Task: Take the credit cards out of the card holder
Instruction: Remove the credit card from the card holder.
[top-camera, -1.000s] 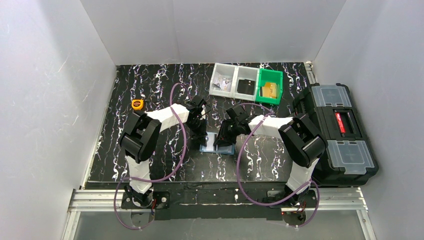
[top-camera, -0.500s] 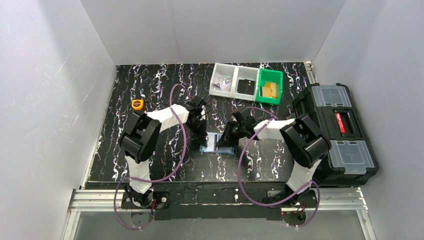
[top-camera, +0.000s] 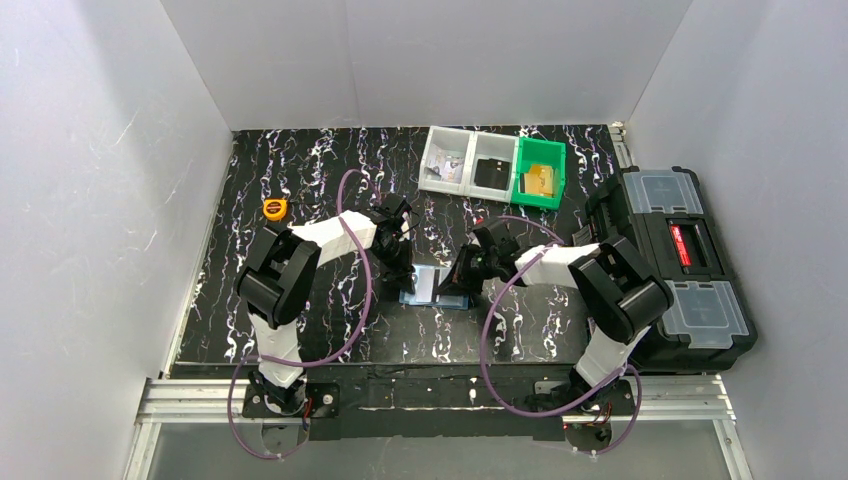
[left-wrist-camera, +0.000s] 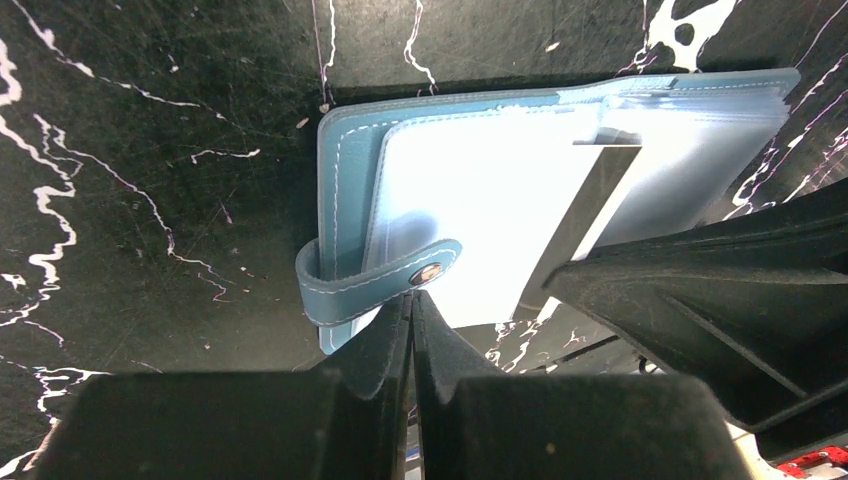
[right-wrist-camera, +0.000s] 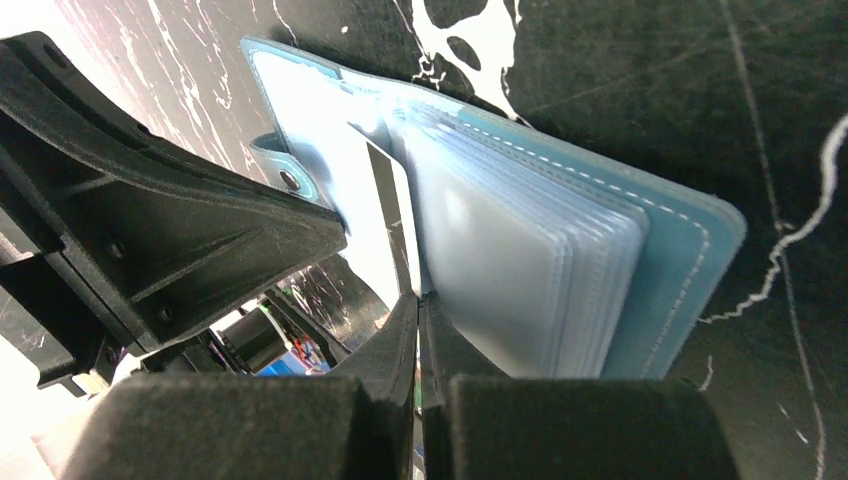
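- Dusty-blue card holder (top-camera: 434, 287) lies open on the black marbled table (top-camera: 300, 170), mid-table between the two arms.
- Left gripper (left-wrist-camera: 412, 300): fingers together, tips at the snap strap (left-wrist-camera: 375, 285) on the holder's left side — apparently pinning it down.
- Right gripper (right-wrist-camera: 418, 300): a second ago it was partly open over the holder. It is now pinched together on the edge of a white card with a dark stripe (left-wrist-camera: 585, 215) standing out of the clear sleeves.
- Judgement: grasp not yet settled — withdrawal has to wait; no card is out yet.
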